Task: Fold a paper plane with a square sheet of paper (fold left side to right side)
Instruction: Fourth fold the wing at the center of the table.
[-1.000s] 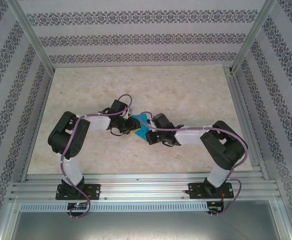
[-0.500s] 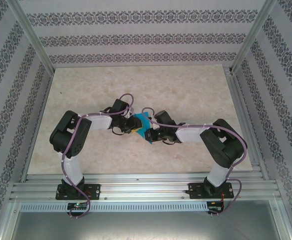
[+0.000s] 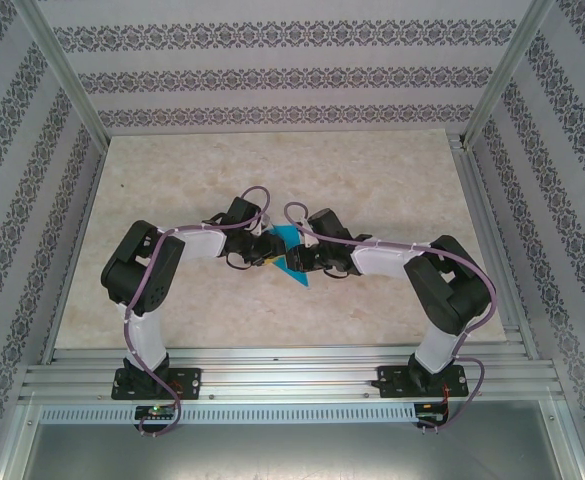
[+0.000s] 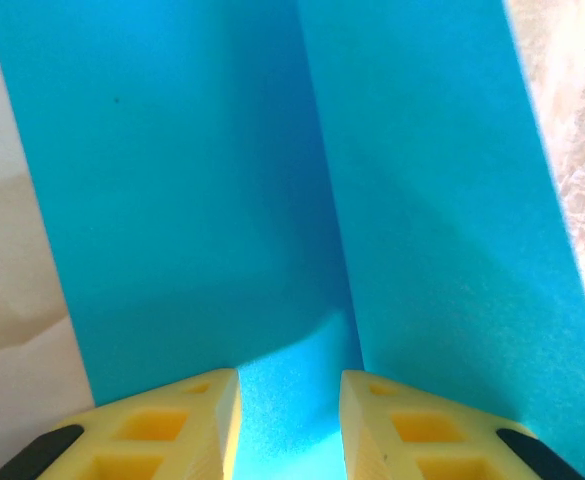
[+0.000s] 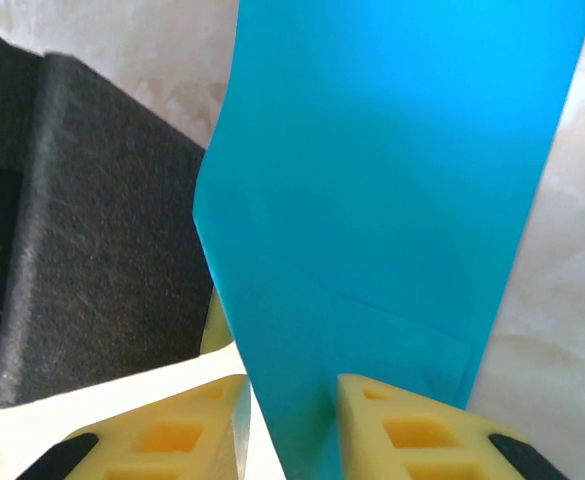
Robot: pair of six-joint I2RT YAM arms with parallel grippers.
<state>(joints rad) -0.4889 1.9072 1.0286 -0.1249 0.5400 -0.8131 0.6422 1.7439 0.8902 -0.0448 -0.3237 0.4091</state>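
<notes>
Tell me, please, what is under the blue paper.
Around the blue paper the pale marbled table shows; anything directly beneath the sheet is covered, so I cannot tell.

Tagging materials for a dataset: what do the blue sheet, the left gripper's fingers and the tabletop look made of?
Blue sheet: thin matte paper, going by its sharp crease and faint grain. Left gripper's fingers: yellow matte plastic, likely moulded or printed, with hollow cells. Tabletop: marble-look surface; stone or printed laminate, cannot tell.
</notes>
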